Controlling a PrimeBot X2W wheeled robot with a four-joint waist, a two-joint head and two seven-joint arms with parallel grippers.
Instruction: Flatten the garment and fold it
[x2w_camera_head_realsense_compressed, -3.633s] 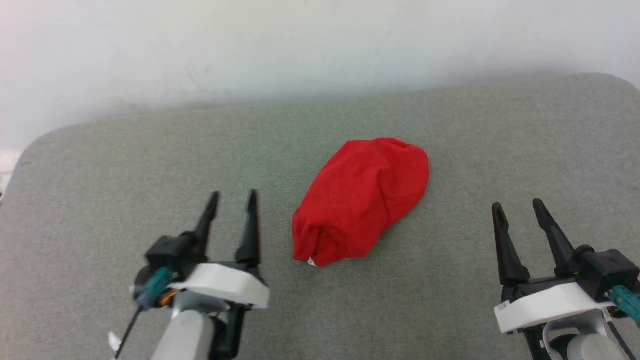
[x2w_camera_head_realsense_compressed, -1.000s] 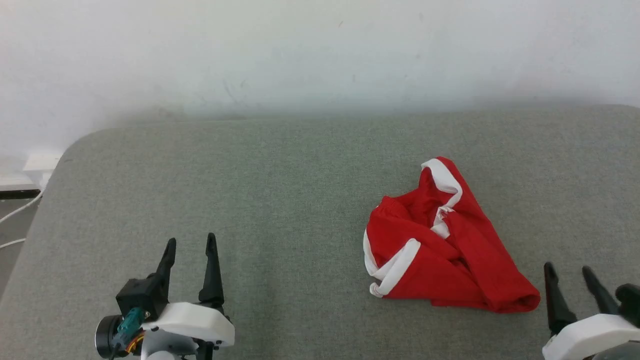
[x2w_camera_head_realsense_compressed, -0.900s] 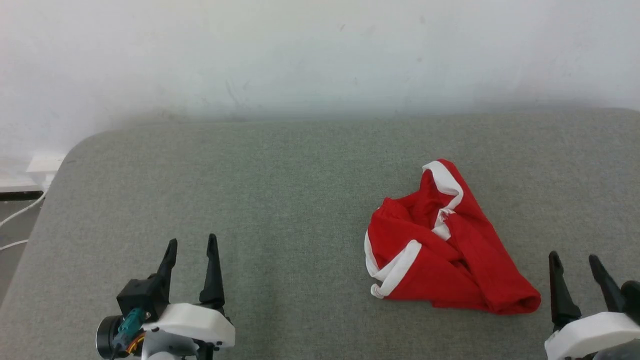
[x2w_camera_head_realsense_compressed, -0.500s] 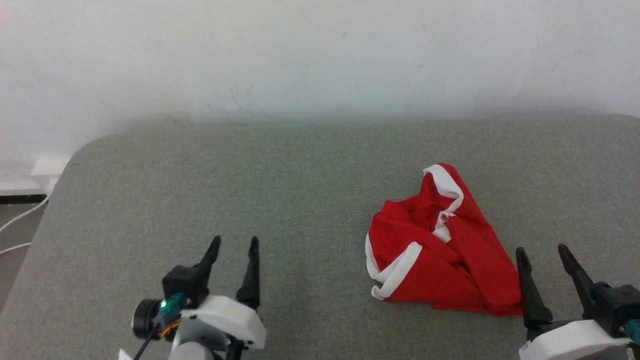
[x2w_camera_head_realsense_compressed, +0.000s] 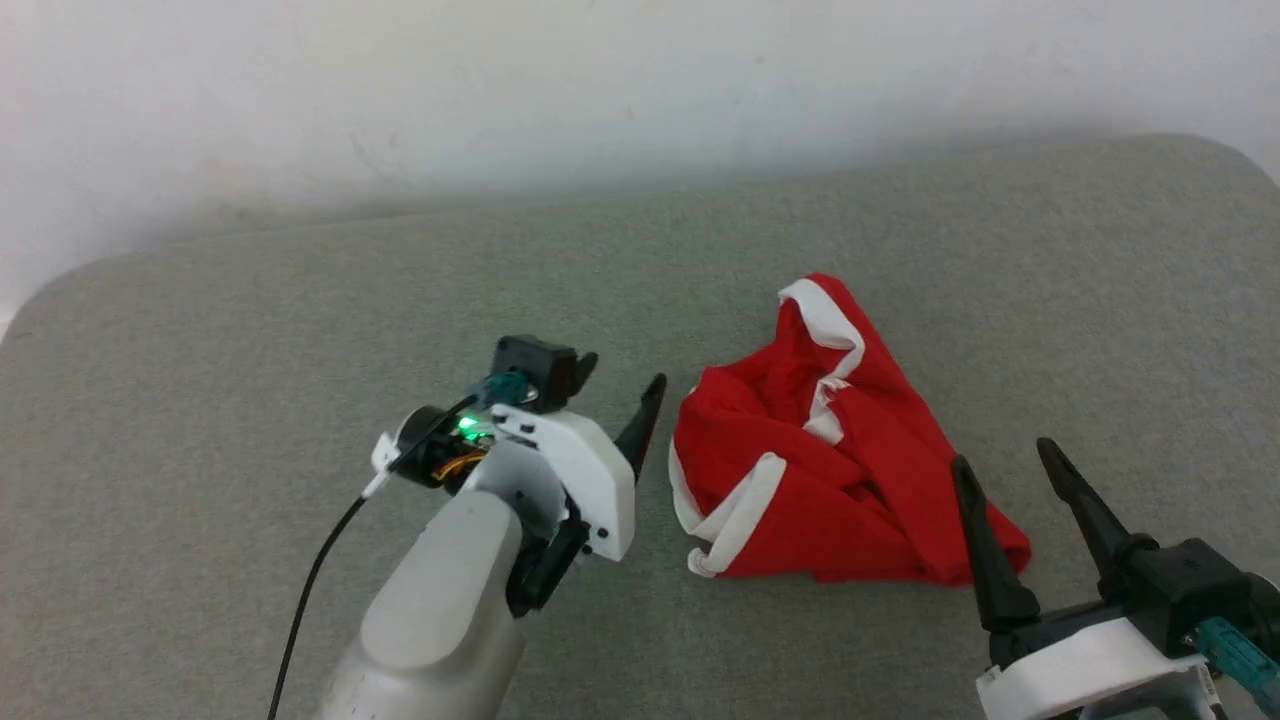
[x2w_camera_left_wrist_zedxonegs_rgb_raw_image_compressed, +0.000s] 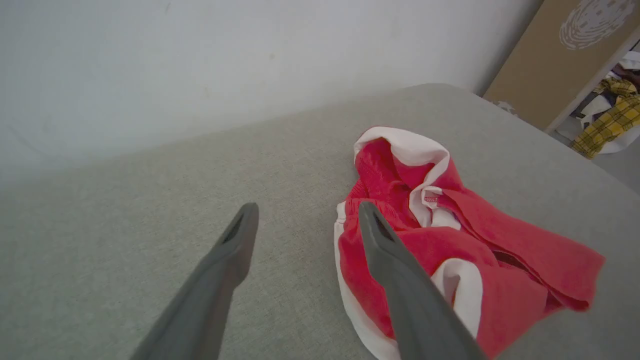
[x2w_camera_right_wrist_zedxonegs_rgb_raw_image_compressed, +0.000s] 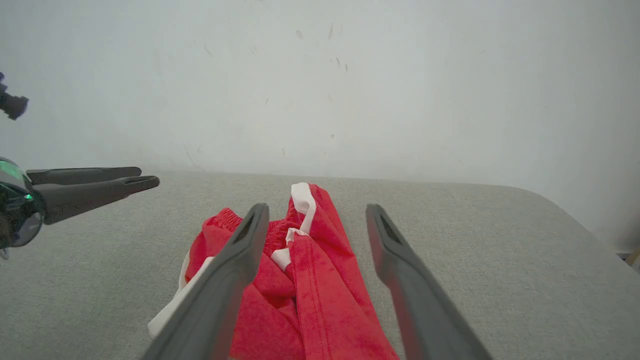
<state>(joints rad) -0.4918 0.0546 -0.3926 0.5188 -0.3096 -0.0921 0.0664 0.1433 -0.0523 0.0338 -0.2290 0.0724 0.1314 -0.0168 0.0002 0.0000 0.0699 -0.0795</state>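
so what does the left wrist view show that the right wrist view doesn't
Left wrist view adds a tan board and yellow plaid cloth beyond the corner of the cushion. Right wrist view adds the right tool, open, fingers framing the garment. Both share the crumpled red garment on the grey cushion, the white wall and the open left tool.

Soft matt cloth garment (x2w_camera_head_realsense_compressed: 830, 470) – rough woven grey table (x2w_camera_head_realsense_compressed: 250, 340).
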